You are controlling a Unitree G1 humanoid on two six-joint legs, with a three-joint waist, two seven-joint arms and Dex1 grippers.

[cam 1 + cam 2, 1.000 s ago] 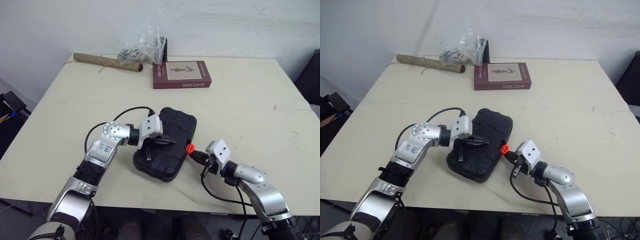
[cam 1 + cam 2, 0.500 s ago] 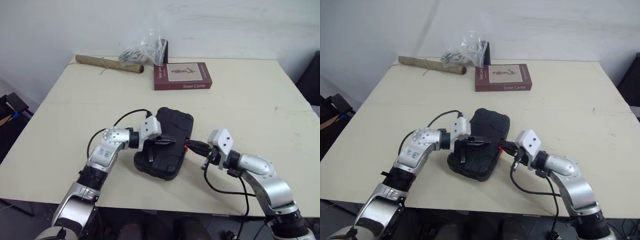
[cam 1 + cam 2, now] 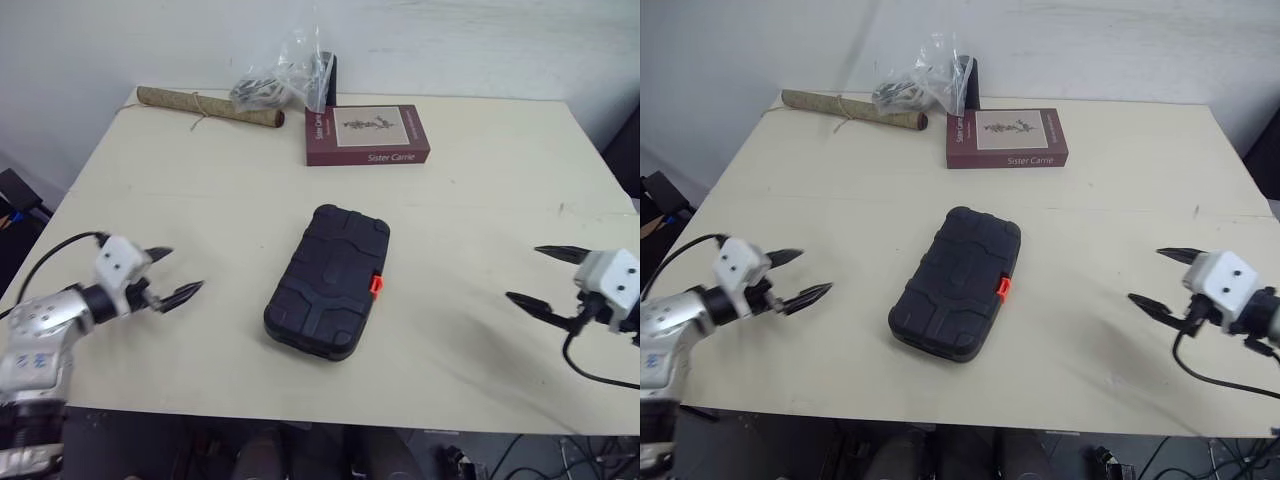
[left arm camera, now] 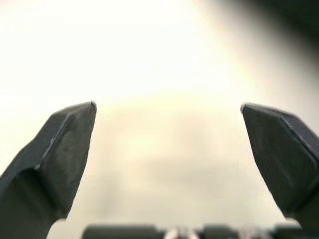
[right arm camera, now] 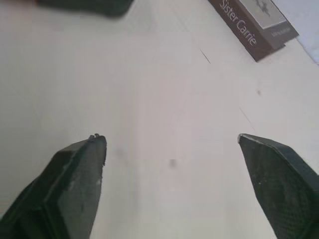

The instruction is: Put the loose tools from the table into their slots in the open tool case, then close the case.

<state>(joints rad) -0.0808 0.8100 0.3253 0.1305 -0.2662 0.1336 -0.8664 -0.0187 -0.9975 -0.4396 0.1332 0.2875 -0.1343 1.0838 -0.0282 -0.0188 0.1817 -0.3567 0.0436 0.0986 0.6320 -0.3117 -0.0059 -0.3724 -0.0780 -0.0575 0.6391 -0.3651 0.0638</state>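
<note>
Head view, case: the black tool case lies shut and flat in the middle of the tabletop, with its orange latch on the side toward the robot's right.
Head view, left claw: the left claw is spread wide and empty over the tabletop's left side, well apart from the case, tips pointing toward it.
Head view, right claw: the right claw is spread wide and empty over the right side, also well apart from the case.
Head view, far edge: a maroon book lies flat beyond the case. A brown roll and a clear plastic bag sit near the far left corner.
Left wrist view: the two black fingers stand wide apart with nothing between them, over a pale blurred surface.
Right wrist view: this claw's fingers are likewise wide apart above bare tabletop. A corner of the book and a dark edge of the case show beyond them.
</note>
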